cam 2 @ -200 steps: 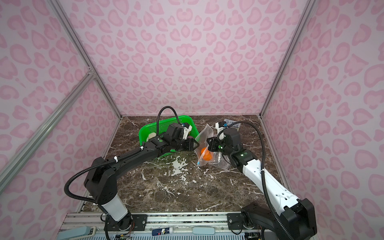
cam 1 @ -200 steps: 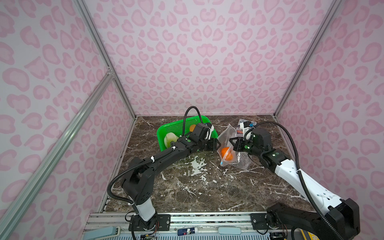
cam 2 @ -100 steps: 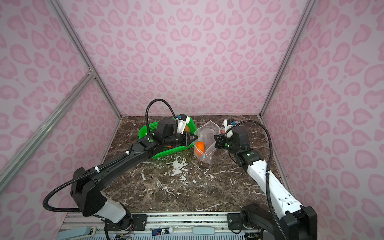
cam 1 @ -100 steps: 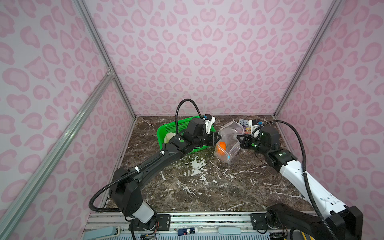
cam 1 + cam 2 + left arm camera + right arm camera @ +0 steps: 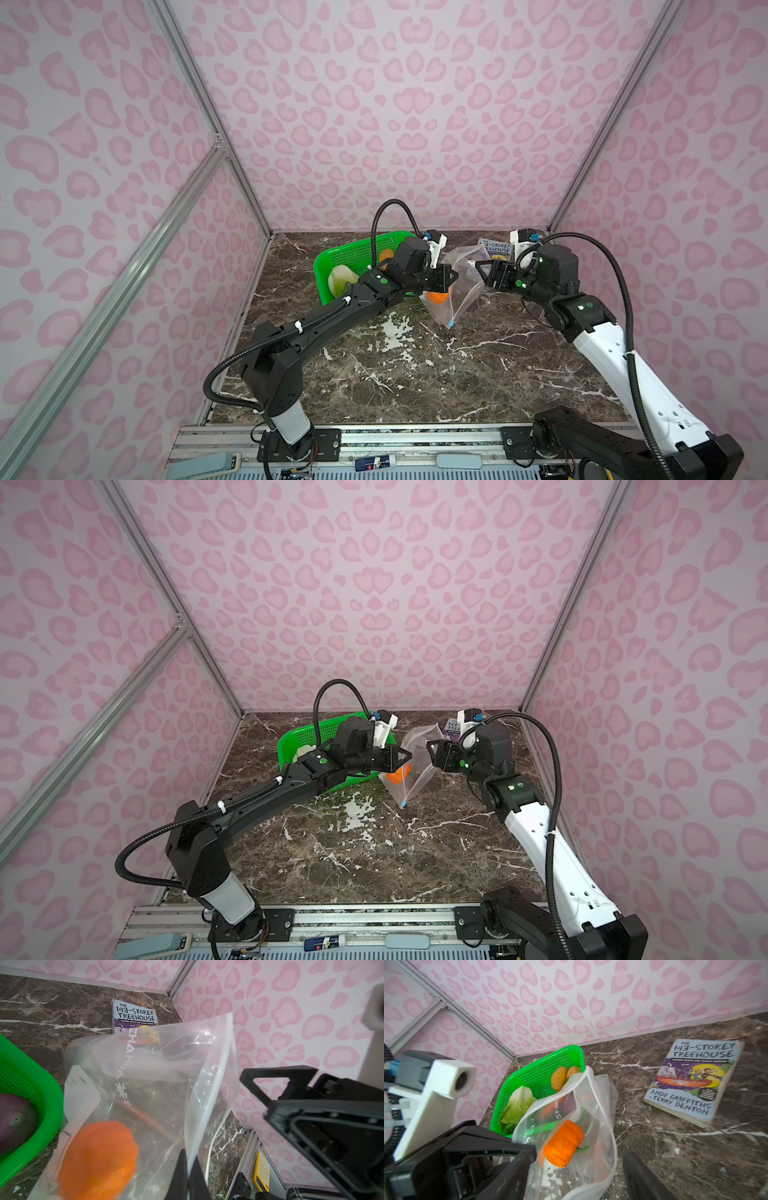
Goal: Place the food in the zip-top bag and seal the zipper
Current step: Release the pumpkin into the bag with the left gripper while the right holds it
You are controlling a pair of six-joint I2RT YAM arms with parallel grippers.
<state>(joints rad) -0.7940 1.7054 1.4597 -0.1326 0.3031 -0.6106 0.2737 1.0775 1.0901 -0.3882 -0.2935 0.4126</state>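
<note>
The clear zip-top bag (image 5: 461, 282) (image 5: 415, 766) hangs above the marble floor with my left gripper (image 5: 455, 276) (image 5: 188, 1172) shut on its rim. An orange bell pepper lies inside it. The zipper's blue slider (image 5: 451, 323) (image 5: 403, 803) dangles at the bag's low corner and the mouth gapes open. My right gripper (image 5: 480, 268) (image 5: 579, 1178) stands open just right of the bag, holding nothing. More food sits in the green basket (image 5: 353, 253): a cabbage (image 5: 517, 1105) and two tan potatoes (image 5: 559, 1078).
A paperback book (image 5: 494, 248) (image 5: 691, 1082) lies flat at the back right, behind the right gripper. The basket (image 5: 537, 1072) stands against the back left, touching the bag. A purple vegetable (image 5: 14, 1113) lies in the basket. Pink patterned walls close in three sides.
The left gripper closed on the bag's rim. Both arms lifted the bag and carried it back. Then the right gripper opened and let go, so the bag hangs from the left gripper alone.
</note>
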